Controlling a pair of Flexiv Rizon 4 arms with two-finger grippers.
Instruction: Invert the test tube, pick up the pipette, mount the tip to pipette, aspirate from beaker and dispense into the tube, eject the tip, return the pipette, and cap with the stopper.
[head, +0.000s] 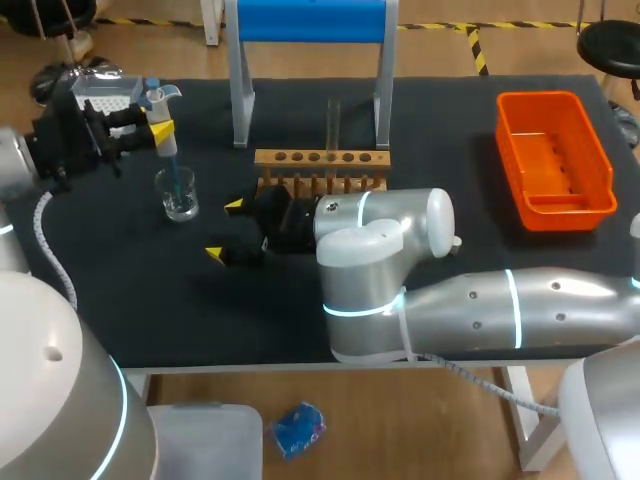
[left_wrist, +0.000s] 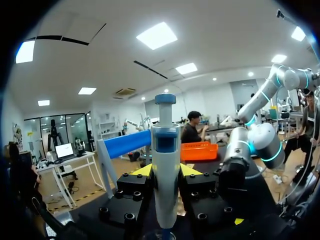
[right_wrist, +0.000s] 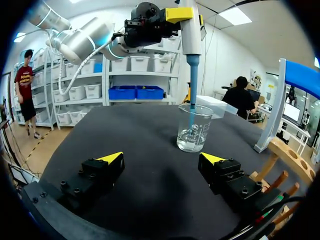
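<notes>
Right fingers (right_wrist: 111, 158) gape empty; left fingers (left_wrist: 143, 171) clamp pipette (left_wrist: 165, 165), tip (right_wrist: 193, 82) seemingly dipped in beaker (right_wrist: 194, 131).

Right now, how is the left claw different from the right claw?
The left claw is shut on the dropper; the right claw is open and holds nothing. The left claw is up above the glass cup, with the dropper's blue tip dipped inside; the right claw is down low, level with the cup. Both have yellow tips.

Pipette (head: 163, 125) stands in beaker (head: 178, 195), left of the rack (head: 322, 170).
</notes>
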